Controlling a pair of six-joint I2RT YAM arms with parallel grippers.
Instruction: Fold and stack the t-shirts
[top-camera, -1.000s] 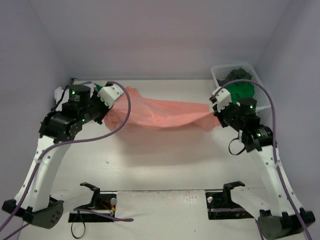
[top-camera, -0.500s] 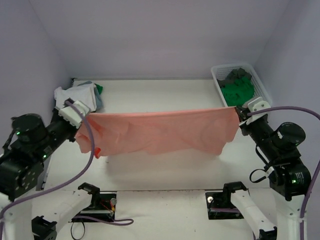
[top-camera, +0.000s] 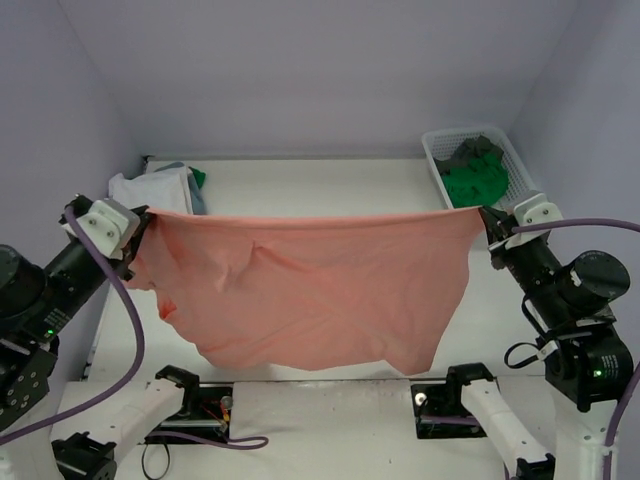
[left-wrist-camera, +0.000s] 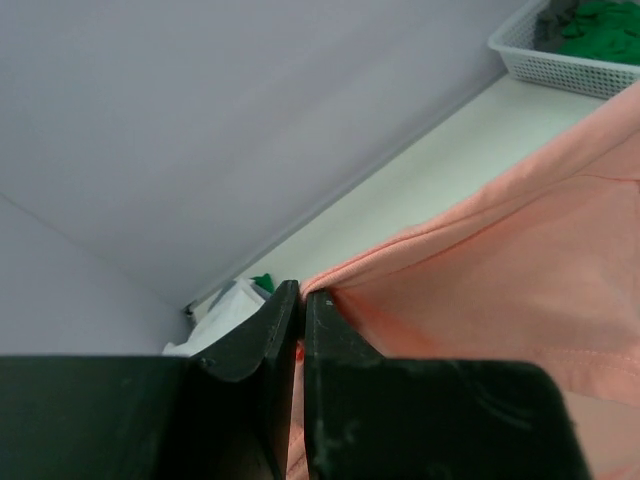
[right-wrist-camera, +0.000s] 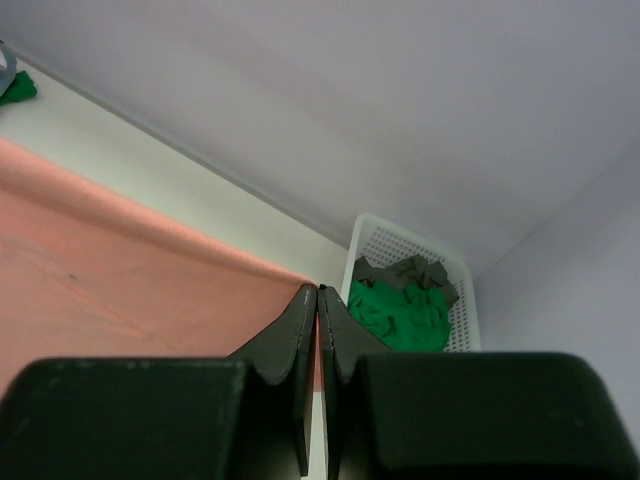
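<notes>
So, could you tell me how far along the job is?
Done: a small pile at the far left. In hand: the left gripper and right gripper, both shut, hold the pink shirt by its top corners, spread in the air. Left: folding and stacking it, plus the green shirt and grey shirt in the basket.

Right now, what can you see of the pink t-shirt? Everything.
The salmon pink t-shirt is soft, thin-looking cloth, lightly creased, held up and spread wide. Its top edge stretches taut between the left gripper and right gripper, each shut on one corner. The rest hangs loose with an uneven lower edge. Whether it touches the table cannot be told.
</notes>
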